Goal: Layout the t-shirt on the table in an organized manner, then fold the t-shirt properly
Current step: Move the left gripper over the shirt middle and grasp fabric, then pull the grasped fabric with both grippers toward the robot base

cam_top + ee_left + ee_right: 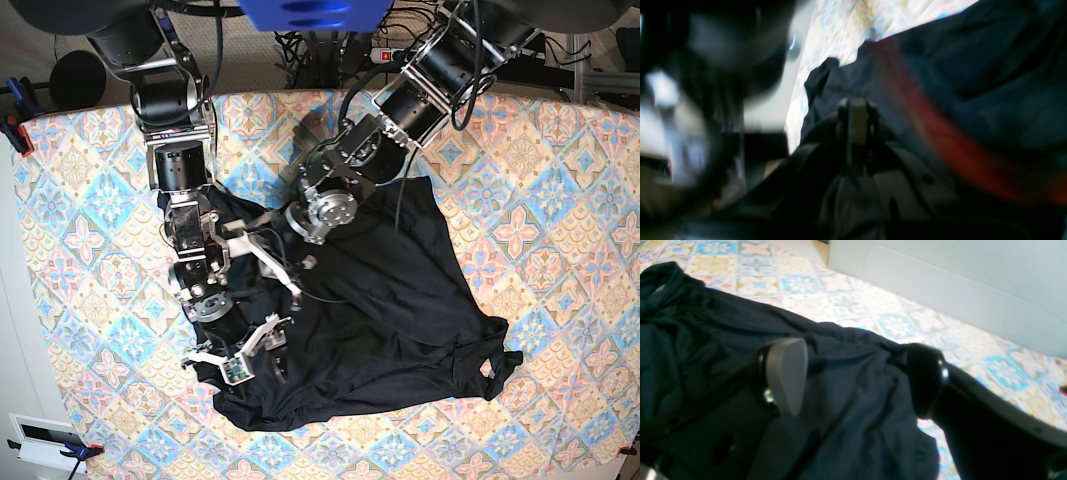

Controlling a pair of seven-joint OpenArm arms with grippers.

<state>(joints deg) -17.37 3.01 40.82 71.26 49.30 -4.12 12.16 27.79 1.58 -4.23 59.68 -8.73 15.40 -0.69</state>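
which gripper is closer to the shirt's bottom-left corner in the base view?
Right. The right gripper hangs open over the t-shirt just above that corner. The left gripper is shut, further up over the shirt's middle.

The left gripper (857, 115) had its jaws closed, over the dark t-shirt (973, 83); the patterned table (853, 30) showed far behind, blurred.
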